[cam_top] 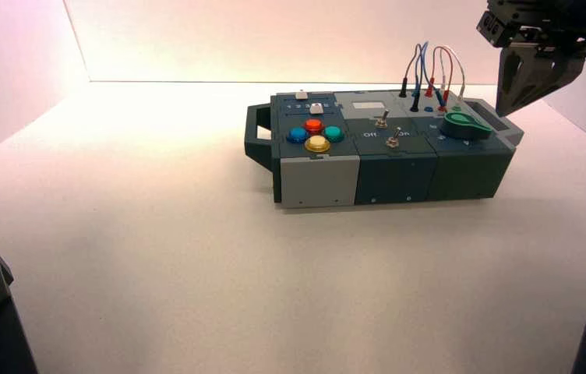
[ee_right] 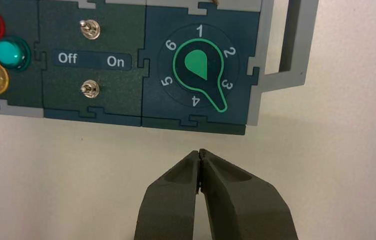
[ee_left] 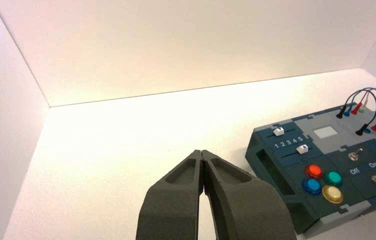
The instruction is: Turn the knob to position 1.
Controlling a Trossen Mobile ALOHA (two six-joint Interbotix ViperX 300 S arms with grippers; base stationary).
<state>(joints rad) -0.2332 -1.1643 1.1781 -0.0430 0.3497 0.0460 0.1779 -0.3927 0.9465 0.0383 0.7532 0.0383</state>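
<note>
The green knob [cam_top: 465, 123] sits on the right end of the box [cam_top: 321, 179]. In the right wrist view the knob [ee_right: 198, 64] lies inside a ring of numbers 1 to 6, and its pointer tab falls between 3 and 4. My right gripper [cam_top: 505, 111] hangs shut and empty above the box's right end, in front of the knob and apart from it. In its own view the right gripper [ee_right: 201, 152] is over bare table just off the box's edge. My left gripper [ee_left: 202, 152] is shut and empty, over the table well to the left of the box.
Left of the knob are two metal toggle switches [ee_right: 90, 30] with an Off/On label. Past them sit red, blue, teal and yellow push buttons [cam_top: 315, 134]. Two sliders [ee_left: 291, 140] and plugged wires [cam_top: 430, 74] line the back. White walls enclose the table.
</note>
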